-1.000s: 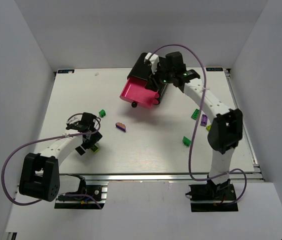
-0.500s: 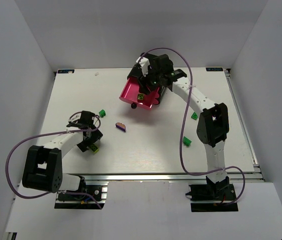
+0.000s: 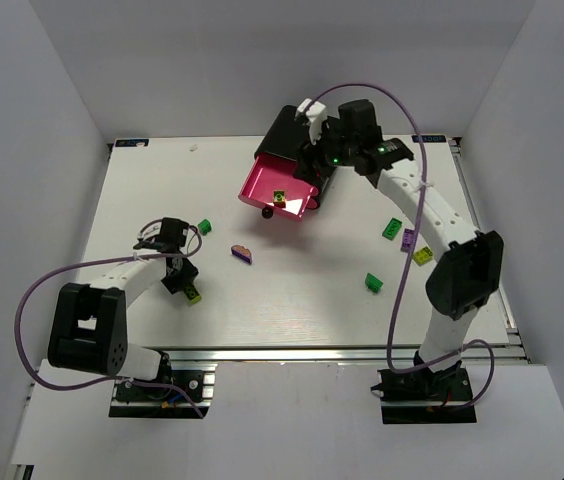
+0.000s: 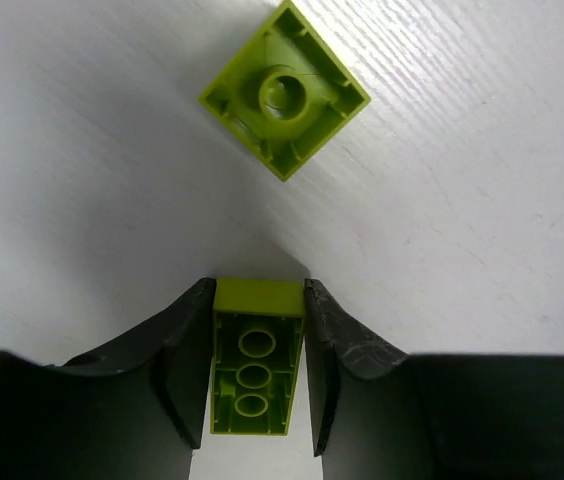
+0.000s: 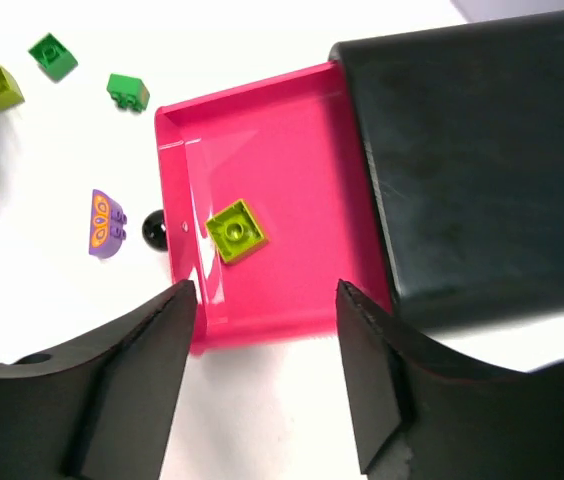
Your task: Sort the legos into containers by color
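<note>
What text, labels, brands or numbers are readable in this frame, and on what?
No legible text anywhere.
Left sticker, table far edge: too small to read.
Right sticker, same edge: too small to read.
Bricks, pink drawer, black box: no writing visible.

Yellow-green lego (image 5: 235,230) in open pink drawer (image 5: 292,130)

A white table (image 3: 292,300) sits enclosed by plain white walls (image 3: 22,120) under even light.
</note>
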Tool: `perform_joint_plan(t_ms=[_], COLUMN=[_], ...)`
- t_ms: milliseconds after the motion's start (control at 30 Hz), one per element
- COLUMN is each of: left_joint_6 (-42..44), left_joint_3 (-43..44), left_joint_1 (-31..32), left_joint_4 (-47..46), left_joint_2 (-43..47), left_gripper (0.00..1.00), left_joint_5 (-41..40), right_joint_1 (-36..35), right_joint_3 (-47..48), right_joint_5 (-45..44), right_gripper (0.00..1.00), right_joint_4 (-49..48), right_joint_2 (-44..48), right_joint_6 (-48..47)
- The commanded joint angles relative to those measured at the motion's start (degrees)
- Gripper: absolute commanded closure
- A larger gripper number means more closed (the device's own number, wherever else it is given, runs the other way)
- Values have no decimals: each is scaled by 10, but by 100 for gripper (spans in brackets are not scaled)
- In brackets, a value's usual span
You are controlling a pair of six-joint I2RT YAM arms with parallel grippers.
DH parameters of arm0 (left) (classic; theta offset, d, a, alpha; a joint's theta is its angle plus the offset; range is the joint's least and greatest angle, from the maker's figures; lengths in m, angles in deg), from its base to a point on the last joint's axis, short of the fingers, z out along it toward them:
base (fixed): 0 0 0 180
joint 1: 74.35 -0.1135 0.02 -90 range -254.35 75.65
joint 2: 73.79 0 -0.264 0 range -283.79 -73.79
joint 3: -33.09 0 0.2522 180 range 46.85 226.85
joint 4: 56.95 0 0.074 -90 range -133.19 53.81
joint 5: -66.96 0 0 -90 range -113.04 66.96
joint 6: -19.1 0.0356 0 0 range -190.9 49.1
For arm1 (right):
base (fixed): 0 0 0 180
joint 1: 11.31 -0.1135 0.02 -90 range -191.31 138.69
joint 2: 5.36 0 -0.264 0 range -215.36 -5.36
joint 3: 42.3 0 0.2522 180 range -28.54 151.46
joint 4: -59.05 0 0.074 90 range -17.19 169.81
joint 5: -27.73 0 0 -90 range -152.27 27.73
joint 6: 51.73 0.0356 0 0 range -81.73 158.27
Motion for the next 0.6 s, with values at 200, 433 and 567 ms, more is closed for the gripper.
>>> perform_joint_plan(t_ms=[200,433,567], left_joint_6=[47,42,33], left_joint_3=[83,201,279], left_joint_1=[15,21,28], left_joint_4=[0,-103,-169], left_joint_2=[78,48,-42], left_gripper=[100,100,100], left_joint_5=[99,274,316], right_joint_1=[79,152,168], right_joint_3=[-93,-178,-221], right_joint_5=[-6,-43,-49], right_gripper=[63,70,64], right_joint_4=[-16,-16,-27], right_joint_2=[105,161,181], right_joint_6=[64,55,58])
